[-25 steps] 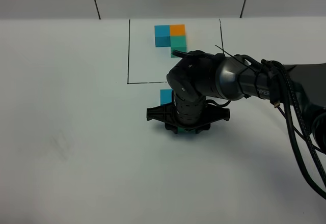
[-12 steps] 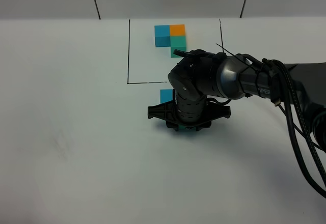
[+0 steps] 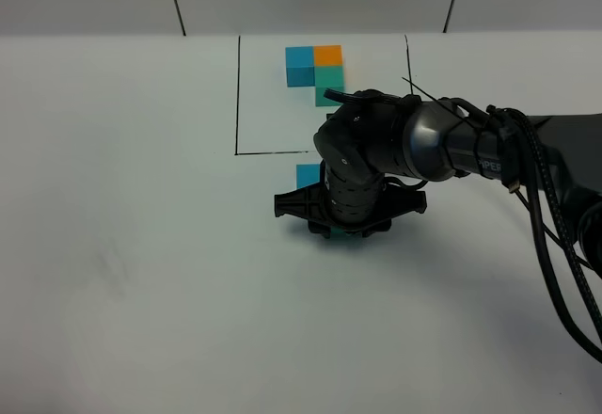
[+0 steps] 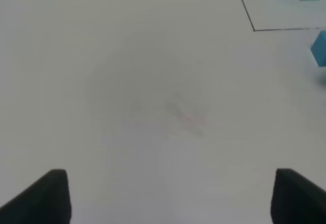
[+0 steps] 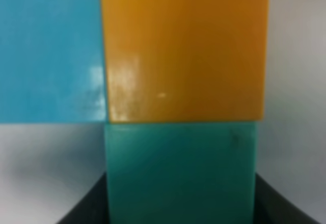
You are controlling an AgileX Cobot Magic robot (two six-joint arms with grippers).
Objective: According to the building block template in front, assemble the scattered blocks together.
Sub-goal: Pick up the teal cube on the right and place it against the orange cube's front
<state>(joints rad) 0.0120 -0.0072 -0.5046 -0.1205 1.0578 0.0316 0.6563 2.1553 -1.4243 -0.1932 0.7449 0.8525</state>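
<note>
Barely anything shifted, our right gripper [image 3: 346, 229] just nudged a touch toward the framed template [image 3: 315, 69], jaws clamped on the green cube [image 5: 179, 170]. That cube sits flush against the orange cube [image 5: 184, 51], with the blue cube [image 3: 307, 177] touching orange's side. They look light, stiff and slick, so we'd pinch flat opposite faces. Left gripper [image 4: 165, 196] hangs open over the plain white table [image 3: 141, 273]; grey wall beyond.

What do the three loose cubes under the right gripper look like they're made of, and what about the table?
The orange cube, blue cube and teal-green cube look like solid-coloured plastic or painted wood; it's hard to say which. Faces are smooth, semi-matte, with faint glare spots and crisp edges. The table appears to be a smooth matte white board or laminate, with thin black lines drawn on it.
</note>
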